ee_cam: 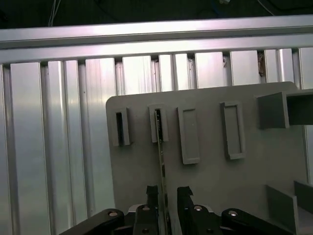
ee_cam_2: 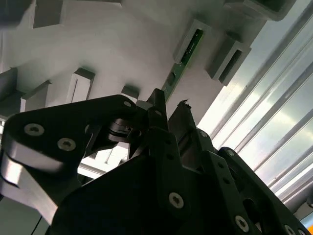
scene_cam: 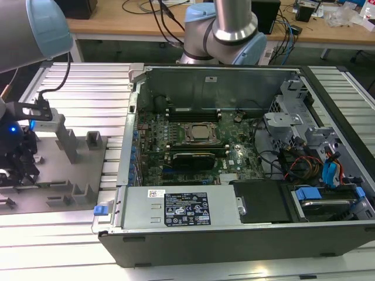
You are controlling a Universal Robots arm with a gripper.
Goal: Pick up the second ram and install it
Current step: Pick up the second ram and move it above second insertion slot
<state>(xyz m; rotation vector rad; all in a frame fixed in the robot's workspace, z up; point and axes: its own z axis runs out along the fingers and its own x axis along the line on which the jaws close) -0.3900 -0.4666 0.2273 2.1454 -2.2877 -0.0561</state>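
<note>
The gripper [ee_cam: 167, 195] is held slightly open astride the second ram [ee_cam: 160, 147], with nothing clamped yet, as far as can be told. The stick is stood on edge in the grey fixture plate [ee_cam: 210, 188], at the exterior view's left. It should be squeezed square and flat so it isn't bent.

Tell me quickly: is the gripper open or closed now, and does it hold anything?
Gripper: open, holding nothing, straddling the long, flat green circuit-board stick that stands in the grey plastic fixture plate.
</note>
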